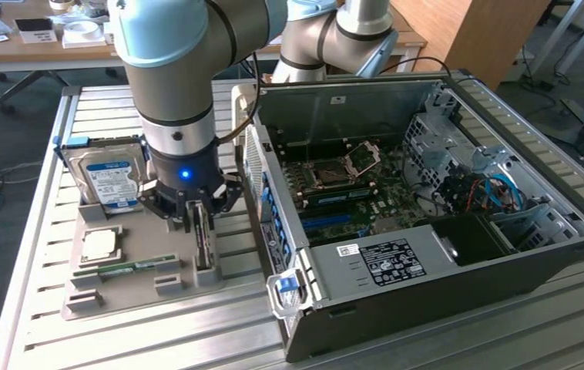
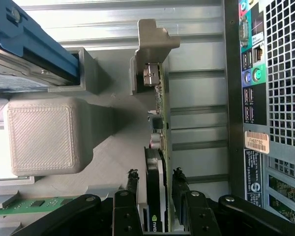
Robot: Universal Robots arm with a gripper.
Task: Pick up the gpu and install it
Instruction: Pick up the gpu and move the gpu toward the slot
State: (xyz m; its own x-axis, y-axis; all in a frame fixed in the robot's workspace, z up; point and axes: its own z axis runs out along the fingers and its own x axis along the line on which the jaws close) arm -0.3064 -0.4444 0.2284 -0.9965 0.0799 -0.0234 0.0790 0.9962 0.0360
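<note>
1. the gripper (image 2: 156, 179) is down over the gpu (image 2: 155, 162), on the side of the computer case (image 2: 285, 73) where its rear ports face. the jaws are open, one finger on each face of the card. we see a thin gap on the black side, and the fingertips (image 2: 180, 178) on the green side are almost touching.
2. the gpu (image 1: 203, 243) stands on edge in a slot of the grey tray (image 1: 138, 239), just outside the case and roughly parallel to its rear panel. nothing is lifted yet, so we judge the step in hand to be the grasp.
3. to do it well, we want the card centred between the fingers so that both pads meet it together. if one finger lands first, it could tip the card in its slot.
4. we would grip the flat board and the black cover, not the small parts along the edge. we would also keep the wrist square to the slot so the card comes out without binding.
5. farther from the case, the ram stick (image 1: 128, 268) stands on edge on the tray and the hard drive (image 1: 107, 181) stands upright. both are well clear of the fingers.
6. right beside the gpu, the case (image 1: 374, 308) lies open with its motherboard (image 1: 374, 200) exposed.
</note>
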